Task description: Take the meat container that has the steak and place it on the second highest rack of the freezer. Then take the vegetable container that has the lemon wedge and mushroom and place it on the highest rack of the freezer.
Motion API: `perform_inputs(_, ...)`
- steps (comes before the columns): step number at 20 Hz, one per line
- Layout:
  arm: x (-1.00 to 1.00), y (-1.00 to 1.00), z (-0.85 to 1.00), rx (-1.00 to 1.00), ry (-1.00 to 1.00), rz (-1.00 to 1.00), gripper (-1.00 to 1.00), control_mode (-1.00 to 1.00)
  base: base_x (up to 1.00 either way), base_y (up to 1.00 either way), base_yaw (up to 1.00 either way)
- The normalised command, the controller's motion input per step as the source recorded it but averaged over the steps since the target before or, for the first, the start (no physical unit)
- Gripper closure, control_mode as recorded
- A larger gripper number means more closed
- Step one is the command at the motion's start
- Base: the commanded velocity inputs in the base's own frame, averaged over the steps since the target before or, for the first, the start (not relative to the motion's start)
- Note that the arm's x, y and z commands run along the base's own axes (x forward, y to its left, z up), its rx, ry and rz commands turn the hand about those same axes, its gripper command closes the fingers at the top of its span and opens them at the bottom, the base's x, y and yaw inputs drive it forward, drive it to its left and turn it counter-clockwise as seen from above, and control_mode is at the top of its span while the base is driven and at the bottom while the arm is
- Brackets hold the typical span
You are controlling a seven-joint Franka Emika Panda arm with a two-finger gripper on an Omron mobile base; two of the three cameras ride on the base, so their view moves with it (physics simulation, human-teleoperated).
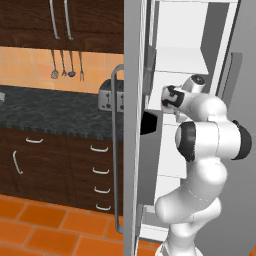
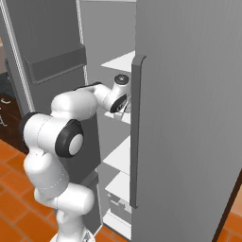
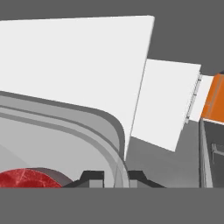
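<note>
Inside freezer (image 1: 200,30), white shelf (image 3: 70,61), orange floor (image 1: 45,230)

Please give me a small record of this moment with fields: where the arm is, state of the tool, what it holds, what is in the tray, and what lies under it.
arm: reaching into the open freezer
tool: shut on the rim of the meat container
contents: the steak, red, at the near end of the tray
below tray: a white shelf
which rack: cannot tell
</note>
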Motion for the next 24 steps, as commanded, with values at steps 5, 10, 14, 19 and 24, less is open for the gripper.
perform_inputs(5, 0.25, -0.03, -0.22, 0.00, 0.00, 0.00, 1.00, -1.00, 0.00, 0.00, 0.00)
perform_inputs(10, 0.08, -0.16, -0.38, 0.00, 0.00, 0.00, 1.00, -1.00, 0.00, 0.00, 0.00)
perform_inputs(14, 0.21, -0.09, -0.29, 0.00, 0.00, 0.00, 1.00, -1.00, 0.00, 0.00, 0.00)
perform_inputs(19, 0.31, 0.00, -0.12, 0.00, 0.01, 0.00, 1.00, -1.00, 0.00, 0.00, 0.00)
perform_inputs(24, 0.47, 0.00, -0.08, 0.00, 0.04, 0.00, 1.00, -1.00, 0.00, 0.00, 0.00)
